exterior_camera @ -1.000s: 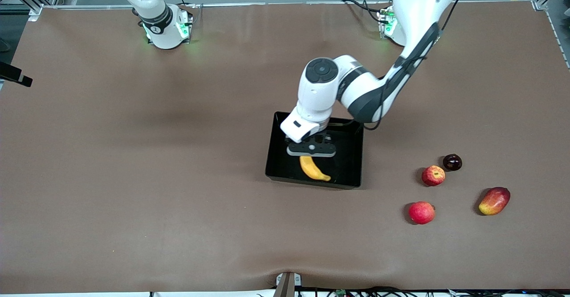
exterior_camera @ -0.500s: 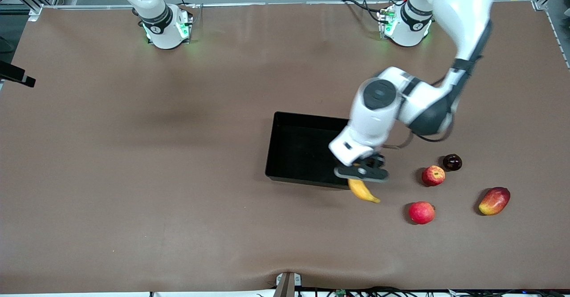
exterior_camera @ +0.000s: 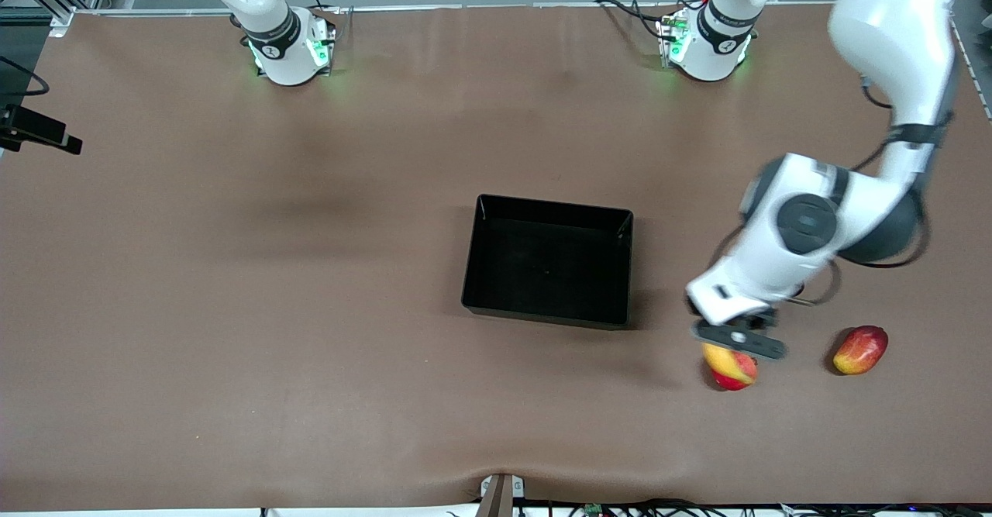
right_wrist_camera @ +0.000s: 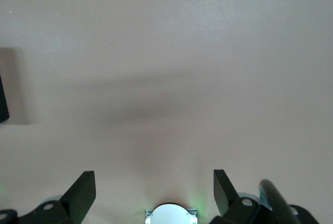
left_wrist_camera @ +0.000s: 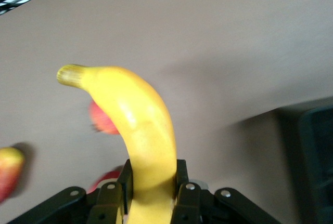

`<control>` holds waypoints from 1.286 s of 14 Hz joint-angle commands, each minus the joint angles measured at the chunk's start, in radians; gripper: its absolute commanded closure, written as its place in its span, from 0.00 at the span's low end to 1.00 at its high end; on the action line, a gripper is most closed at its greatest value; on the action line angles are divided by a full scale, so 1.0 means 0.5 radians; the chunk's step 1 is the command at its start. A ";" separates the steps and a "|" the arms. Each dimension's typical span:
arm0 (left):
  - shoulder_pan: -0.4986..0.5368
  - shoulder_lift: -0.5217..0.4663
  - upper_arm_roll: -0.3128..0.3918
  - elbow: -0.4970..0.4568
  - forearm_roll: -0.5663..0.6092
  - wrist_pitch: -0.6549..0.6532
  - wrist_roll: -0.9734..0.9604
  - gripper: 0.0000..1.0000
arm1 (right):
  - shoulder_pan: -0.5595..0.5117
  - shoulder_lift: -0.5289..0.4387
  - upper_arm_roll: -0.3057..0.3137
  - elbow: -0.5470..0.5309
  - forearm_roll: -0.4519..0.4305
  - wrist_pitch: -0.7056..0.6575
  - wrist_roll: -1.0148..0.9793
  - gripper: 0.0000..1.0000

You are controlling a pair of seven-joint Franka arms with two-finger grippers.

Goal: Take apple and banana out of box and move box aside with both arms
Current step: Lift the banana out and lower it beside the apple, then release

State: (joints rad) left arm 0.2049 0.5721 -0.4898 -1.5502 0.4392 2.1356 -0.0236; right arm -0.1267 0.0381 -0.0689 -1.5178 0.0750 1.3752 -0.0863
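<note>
The left pincer (left_wrist_camera: 151, 203) pinches the long curved yellow banana (left_wrist_camera: 138, 130) over the round red fruit (exterior_camera: 731, 378), clear of the emptied glossy black plastic box (exterior_camera: 547, 261), while the right pincer (right_wrist_camera: 154, 192) waits spread over bare brown bench (right_wrist_camera: 166, 68).

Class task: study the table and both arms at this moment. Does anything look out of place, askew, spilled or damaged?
Nothing stands out. The box sits flat and empty. The left gripper holds the banana over a red fruit; the mango lies intact. The right gripper waits open.

Left gripper (exterior_camera: 738, 339) hiding most of a red fruit (exterior_camera: 728, 380), banana (left_wrist_camera: 136, 130) base cut off
</note>
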 commanded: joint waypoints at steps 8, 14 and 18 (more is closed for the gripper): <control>0.406 0.383 0.074 0.121 -0.019 0.367 0.912 1.00 | 0.290 0.233 0.003 -0.063 0.350 0.099 0.025 0.00; 0.409 0.583 0.121 0.146 -0.044 0.549 0.891 1.00 | 0.774 0.488 0.000 -0.060 0.457 0.605 0.723 0.00; 0.409 0.605 0.127 0.146 -0.041 0.549 0.863 0.56 | 1.130 0.706 -0.003 -0.060 0.430 0.980 1.208 0.00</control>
State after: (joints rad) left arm 0.4175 0.8682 -0.4336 -1.4966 0.4365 2.4061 0.4085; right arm 0.3760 0.3444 -0.0550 -1.5589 0.2898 1.8198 0.4118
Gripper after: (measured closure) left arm 0.652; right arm 0.000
